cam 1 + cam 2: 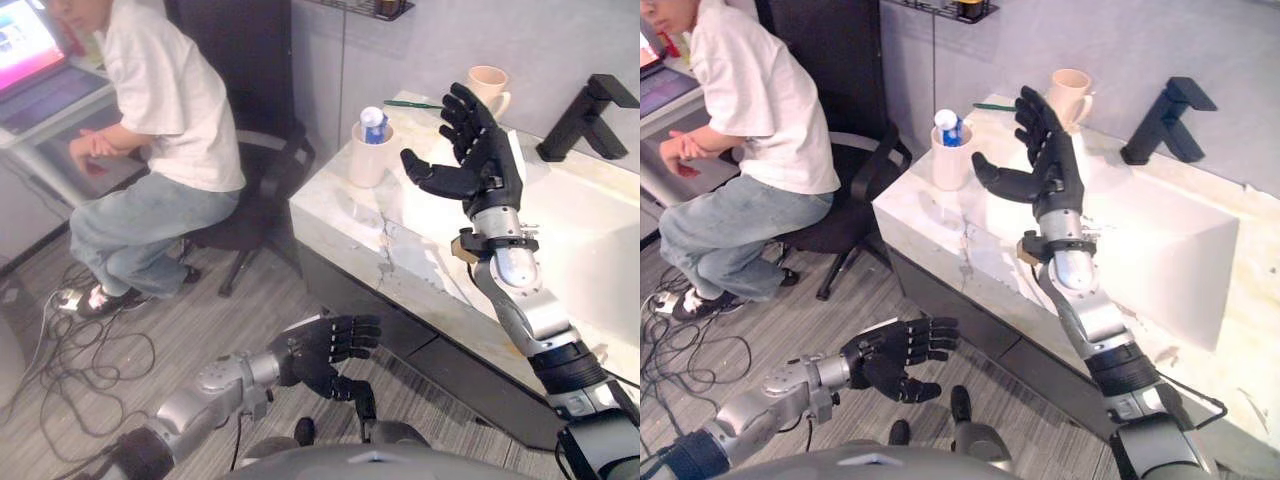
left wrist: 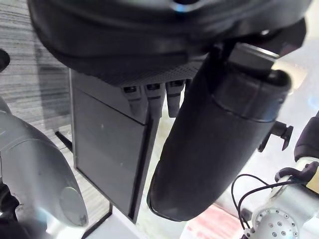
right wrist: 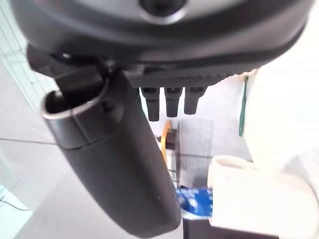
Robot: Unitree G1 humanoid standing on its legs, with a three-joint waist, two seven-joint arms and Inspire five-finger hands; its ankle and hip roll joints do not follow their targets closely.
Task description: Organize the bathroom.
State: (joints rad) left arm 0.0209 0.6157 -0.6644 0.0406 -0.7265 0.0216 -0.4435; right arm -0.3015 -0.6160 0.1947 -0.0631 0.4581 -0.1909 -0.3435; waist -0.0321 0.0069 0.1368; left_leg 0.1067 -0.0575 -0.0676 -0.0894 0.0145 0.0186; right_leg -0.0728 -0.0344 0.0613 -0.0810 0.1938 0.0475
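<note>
- No text, number or sign can be read anywhere.
- The blue tube (image 1: 373, 124) in the cup (image 1: 368, 157) bears print, too small to make out.
- The laptop screen (image 1: 22, 42) shows only blurred colour.

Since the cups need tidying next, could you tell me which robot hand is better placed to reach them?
Right, probably: the right robot hand is open above the counter near the white cup; the left robot hand hangs low over the floor.
</note>
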